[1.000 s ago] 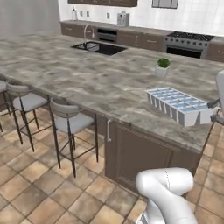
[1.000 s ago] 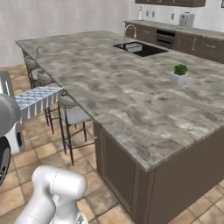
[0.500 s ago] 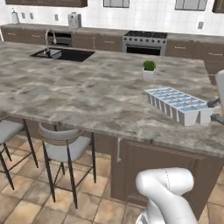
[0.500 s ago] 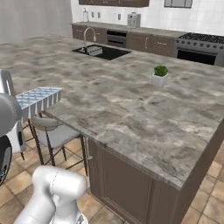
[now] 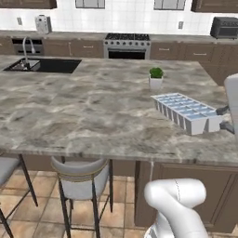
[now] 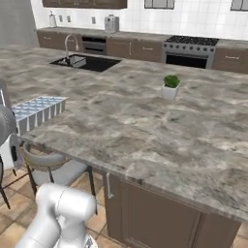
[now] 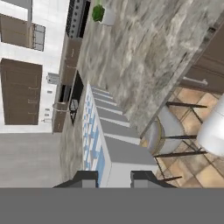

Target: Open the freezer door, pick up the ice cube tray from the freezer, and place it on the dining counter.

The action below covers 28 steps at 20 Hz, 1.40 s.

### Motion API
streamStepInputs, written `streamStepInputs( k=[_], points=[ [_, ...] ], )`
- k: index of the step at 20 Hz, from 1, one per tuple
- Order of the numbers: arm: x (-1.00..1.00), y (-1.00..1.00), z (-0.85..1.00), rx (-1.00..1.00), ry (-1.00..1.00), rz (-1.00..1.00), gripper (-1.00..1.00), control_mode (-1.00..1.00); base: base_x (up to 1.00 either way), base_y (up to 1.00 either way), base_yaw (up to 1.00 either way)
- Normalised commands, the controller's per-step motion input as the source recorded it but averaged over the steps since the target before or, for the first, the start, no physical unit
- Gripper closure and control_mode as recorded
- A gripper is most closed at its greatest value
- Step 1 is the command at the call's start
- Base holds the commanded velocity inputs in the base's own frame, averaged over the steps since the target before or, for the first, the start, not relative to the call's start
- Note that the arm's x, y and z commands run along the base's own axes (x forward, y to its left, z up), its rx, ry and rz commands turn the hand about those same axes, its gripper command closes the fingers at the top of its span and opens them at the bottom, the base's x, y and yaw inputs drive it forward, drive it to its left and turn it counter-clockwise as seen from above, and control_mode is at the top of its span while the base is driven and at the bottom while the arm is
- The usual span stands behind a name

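Observation:
My gripper (image 7: pixel 114 177) is shut on one short end of the ice cube tray (image 7: pixel 103 135), a dark finger on each side of its white wall. The tray (image 5: pixel 186 111) is a white rectangle with a grid of pale-blue cells. It is held level, out in front of the arm. It hangs over the near part of the dining counter (image 5: pixel 93 111), a broad grey-beige marbled top. In the right base view the tray (image 6: pixel 36 112) sits at the left, by the counter's (image 6: pixel 145 121) near edge. I cannot tell whether it touches the stone. The freezer and its door are out of view.
A small potted plant (image 5: pixel 155 78) stands on the island beyond the tray. A sink (image 5: pixel 42 65) is set into the island's far left. Round grey stools (image 5: pixel 81 179) stand under the near edge. A stove (image 5: pixel 126 44) and a toaster (image 5: pixel 42 23) line the back counter.
Both base views have swung sideways along the island, so the camera has moved. The tray keeps its place in front of the arm and stays gripped.

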Motion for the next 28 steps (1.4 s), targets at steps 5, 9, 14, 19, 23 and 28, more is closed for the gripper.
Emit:
streamStepInputs(
  k=[5, 9, 14, 19, 23, 28],
  points=[
    [0.0, 0.0, 0.0, 0.0, 0.0, 0.0, 1.0, 1.0, 0.75, 0.02, -0.19],
    [0.0, 0.0, 0.0, 0.0, 0.0, 0.0, 1.0, 1.0, 0.4, -0.06, -0.05],
    [0.12, 0.0, -0.05, 0.0, 0.0, 0.0, 1.0, -1.0, 0.37, 0.0, 0.0],
    [0.89, 0.13, -0.6, 0.0, 0.03, 0.13, 1.0, -1.0, 0.0, 0.0, 0.0],
    [0.87, 0.3, -0.97, 0.0, 0.1, 0.17, 1.0, -1.0, 0.0, 0.0, 0.0],
    [0.78, 0.4, -1.0, 0.0, 0.03, 0.1, 1.0, -1.0, 0.0, 0.0, 0.0]
  ],
)
